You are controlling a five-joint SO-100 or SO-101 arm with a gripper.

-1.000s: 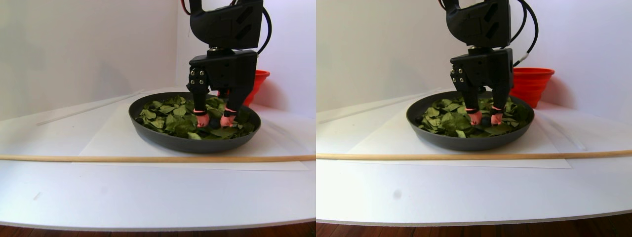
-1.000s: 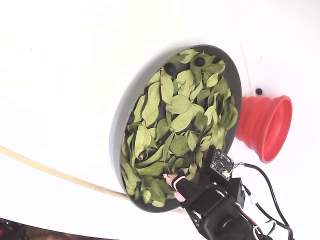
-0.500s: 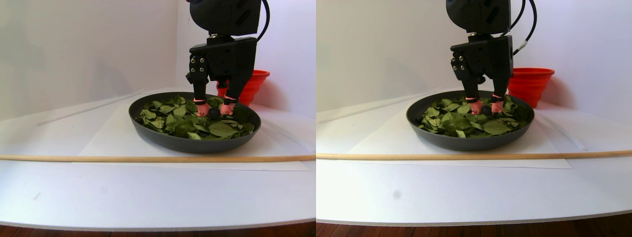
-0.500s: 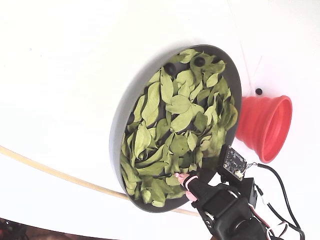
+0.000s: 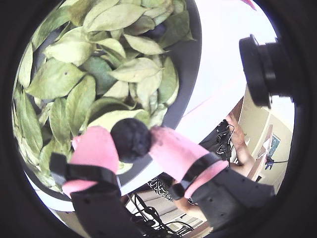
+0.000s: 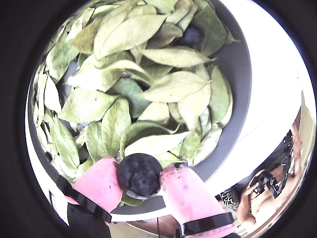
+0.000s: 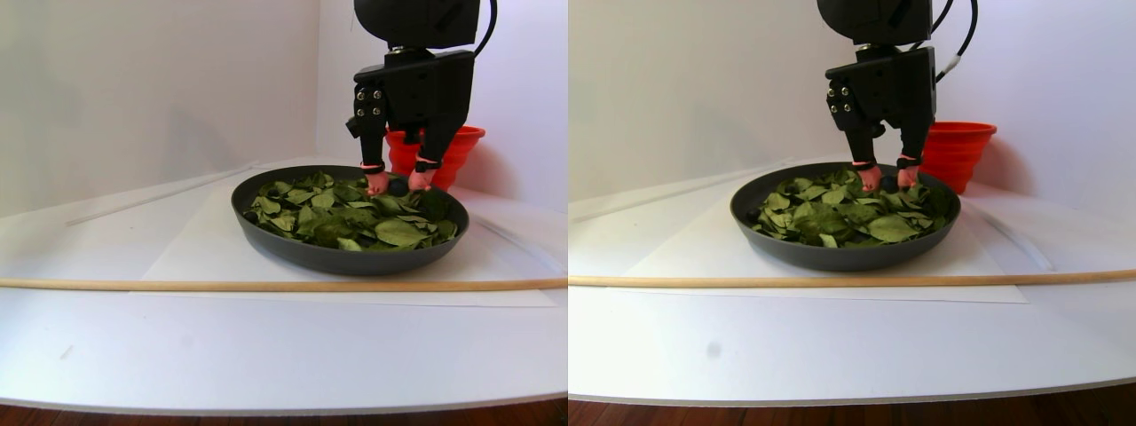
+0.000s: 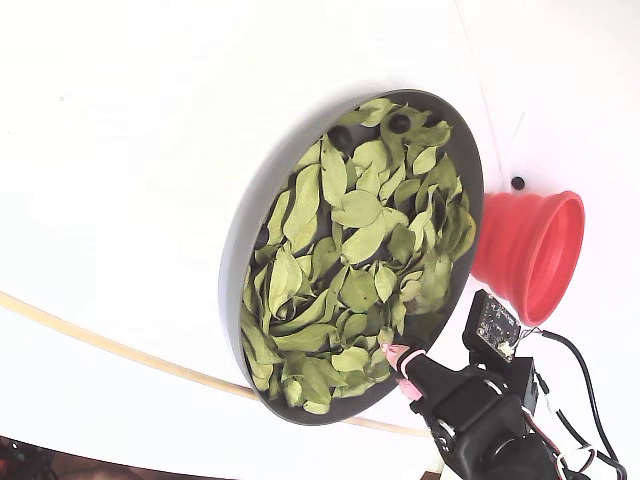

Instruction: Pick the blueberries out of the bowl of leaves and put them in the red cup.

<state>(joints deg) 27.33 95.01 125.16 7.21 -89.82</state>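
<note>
One blueberry [image 6: 139, 176] (gripped), end effector [image 6: 143, 186]

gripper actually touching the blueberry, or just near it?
Touching. In both wrist views the gripper has its pink fingertips pressed against each side of the blueberry, no gap.

In the stereo pair view the claw [image 7: 397, 185] hangs just above the leaves [image 7: 346, 213], clear of the bowl [image 7: 342, 257] rim. The red cup [image 7: 448, 153] stands just behind the bowl, partly masked by the arm, its mouth open upward. In the fixed view the red cup [image 8: 530, 255] sits right against the bowl's rim. A wooden rod [image 7: 266, 285] lies across the surface in front of the bowl.
</note>
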